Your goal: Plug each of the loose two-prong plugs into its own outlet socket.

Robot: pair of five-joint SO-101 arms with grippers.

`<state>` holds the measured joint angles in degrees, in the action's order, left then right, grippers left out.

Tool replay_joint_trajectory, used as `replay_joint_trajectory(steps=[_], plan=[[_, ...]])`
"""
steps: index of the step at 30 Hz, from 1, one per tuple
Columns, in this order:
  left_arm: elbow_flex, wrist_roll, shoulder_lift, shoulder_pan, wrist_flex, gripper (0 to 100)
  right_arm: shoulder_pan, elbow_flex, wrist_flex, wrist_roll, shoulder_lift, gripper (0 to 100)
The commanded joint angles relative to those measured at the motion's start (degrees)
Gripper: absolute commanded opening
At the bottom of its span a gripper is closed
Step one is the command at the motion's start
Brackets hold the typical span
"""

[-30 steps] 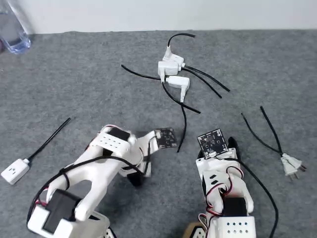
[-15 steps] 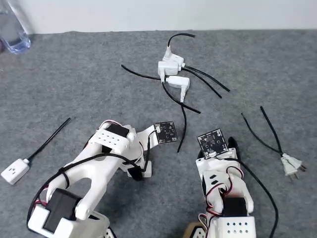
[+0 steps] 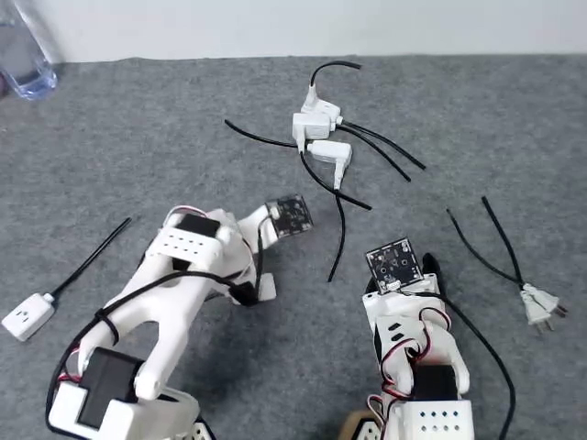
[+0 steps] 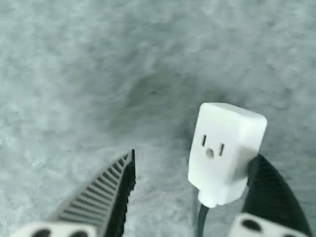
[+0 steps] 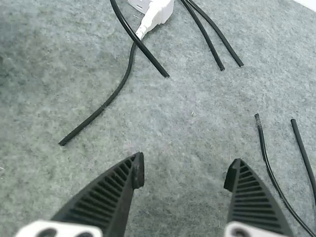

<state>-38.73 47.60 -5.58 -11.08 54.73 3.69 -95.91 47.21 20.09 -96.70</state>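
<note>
White outlet socket (image 4: 224, 148) is leaning against one finger (image 4: 269, 192) of my spread left gripper (image 4: 193, 155), toward seven o'clock on the surface (image 3: 138, 137). My right gripper (image 5: 186, 159) is gaping, empty. Closing off-centre is, I judge, risking knocking the socket askew.

Robot arms: two, left arm (image 3: 170, 293) and right arm (image 3: 413, 344). Outlet sockets plainly seen: two, edge socket (image 3: 26, 318), close-up socket (image 4: 225, 148). Loose two-prong plugs (image 3: 539, 307): two. White cord fittings (image 3: 319, 128) clustered centrally: three, kind unclear. Clear container (image 3: 23, 55): one

light: bright, even | shadows: soft, under left arm (image 3: 174, 293) on table (image 3: 138, 119) | left wrist view: dimmer shadow patch
</note>
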Motion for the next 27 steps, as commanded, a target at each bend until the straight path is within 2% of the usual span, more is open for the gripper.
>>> replay_joint_trajectory(steps=[1,13,19,27], plan=[[2.68,0.62,-0.53,1.05,-1.05,34,-0.66,-0.88,-1.36,0.62,-0.66,26.3],[5.85,0.62,-0.53,1.23,-1.05,34,-0.66,-0.88,-1.19,0.62,-0.66,26.3],[6.2,0.62,-0.44,5.19,-5.45,34,-0.57,-0.88,-1.19,0.62,-0.66,26.3],[6.46,0.44,-0.53,7.03,-6.07,34,0.75,-0.88,-1.1,0.7,-0.31,26.3]])
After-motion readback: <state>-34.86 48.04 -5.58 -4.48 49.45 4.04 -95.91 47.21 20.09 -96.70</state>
